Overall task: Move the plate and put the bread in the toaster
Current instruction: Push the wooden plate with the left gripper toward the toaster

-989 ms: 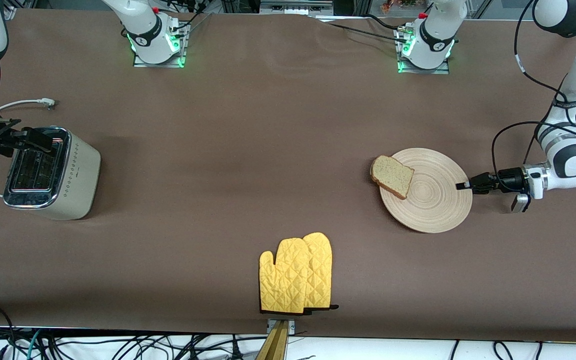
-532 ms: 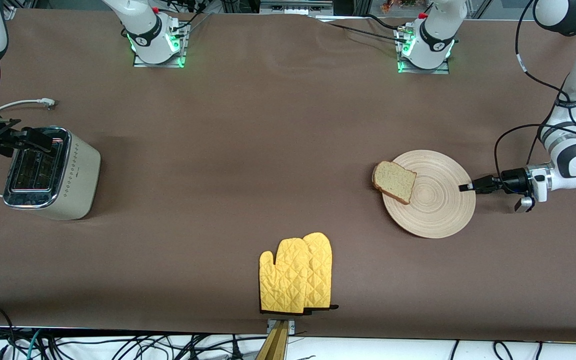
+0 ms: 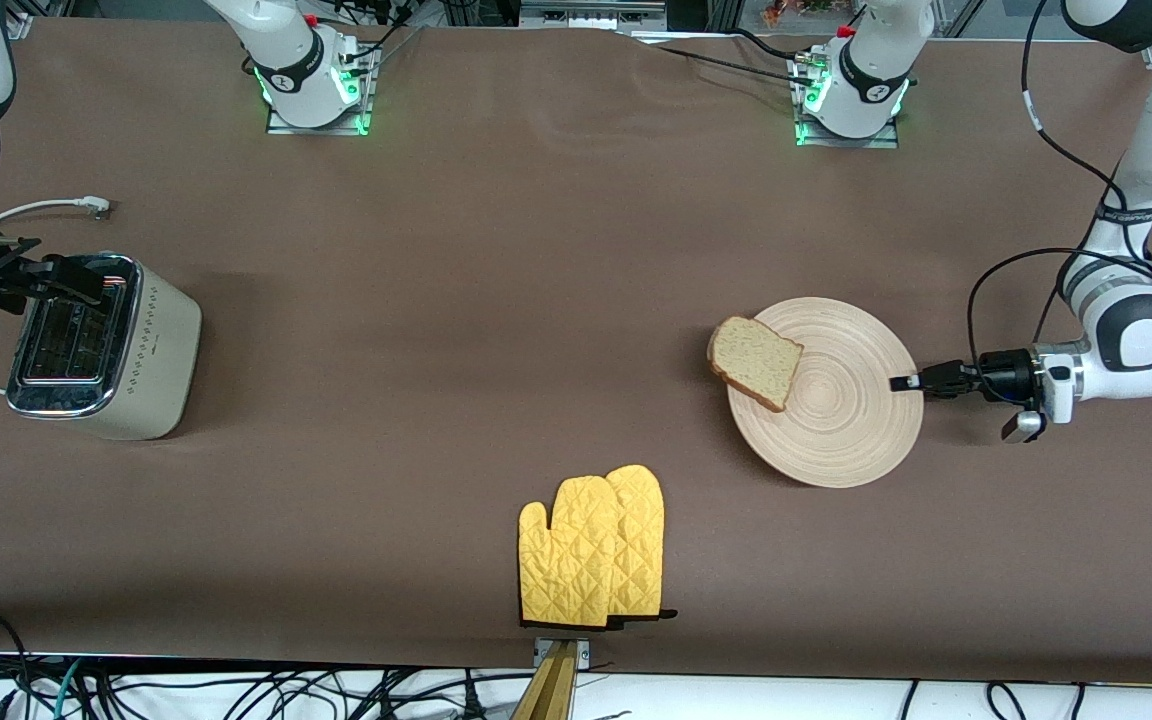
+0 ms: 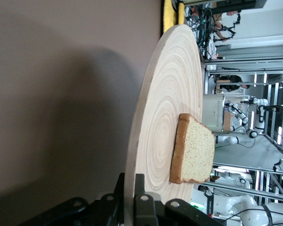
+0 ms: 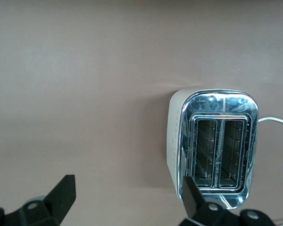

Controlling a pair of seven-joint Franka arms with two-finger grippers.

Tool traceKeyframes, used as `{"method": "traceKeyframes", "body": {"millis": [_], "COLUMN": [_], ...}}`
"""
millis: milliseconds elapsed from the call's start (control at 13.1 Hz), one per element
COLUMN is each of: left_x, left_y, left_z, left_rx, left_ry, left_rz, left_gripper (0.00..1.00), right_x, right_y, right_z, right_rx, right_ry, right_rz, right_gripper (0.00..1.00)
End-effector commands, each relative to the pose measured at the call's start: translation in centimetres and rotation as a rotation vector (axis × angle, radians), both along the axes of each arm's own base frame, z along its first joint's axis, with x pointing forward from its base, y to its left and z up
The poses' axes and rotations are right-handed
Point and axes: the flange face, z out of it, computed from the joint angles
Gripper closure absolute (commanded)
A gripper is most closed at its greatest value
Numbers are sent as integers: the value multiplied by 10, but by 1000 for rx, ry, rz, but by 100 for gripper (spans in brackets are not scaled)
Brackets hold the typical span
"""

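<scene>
The pale wooden plate is held above the table toward the left arm's end. The bread rests on its rim, overhanging toward the right arm's end. My left gripper is shut on the plate's rim at the side away from the bread. In the left wrist view the gripper clamps the rim of the plate with the bread on it. The cream toaster stands at the right arm's end. My right gripper hovers open and empty over it. Both empty slots of the toaster show past the right gripper.
A pair of yellow oven mitts lies near the table's front edge, midway along it. The toaster's white cord and plug lie farther from the front camera than the toaster. Both arm bases stand along the back edge.
The left gripper has lifted the plate, with the bread on it, and carried it a short way toward the right arm's end of the table. The right arm has not moved.
</scene>
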Motion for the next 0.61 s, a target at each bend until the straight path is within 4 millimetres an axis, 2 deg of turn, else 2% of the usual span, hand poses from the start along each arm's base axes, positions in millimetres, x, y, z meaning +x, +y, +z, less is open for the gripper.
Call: {"method": "traceKeyframes", "body": {"millis": [0,304,380,532], "left_x": [-5,-11,-10,-18], "left_y": [-43,-110,-132,-164], "left_z": [9,2,3,-1], "left_rx": [-86,-84,-87,-74], "left_ry": [6,22,22,43], "left_rz": [61,96,111,138], "left_gripper": [100,100,100,100], "right_x": [0,0,0,0], "right_y": [-2,-2,-3,-3], "right_z": [2,1,1,1], "right_rx": [-1,-1,-1,1], "right_ry": [-7,-5,-5,-6], "right_rz": [-5,-5,-6,-7], "right_gripper": [0,0,0,0]}}
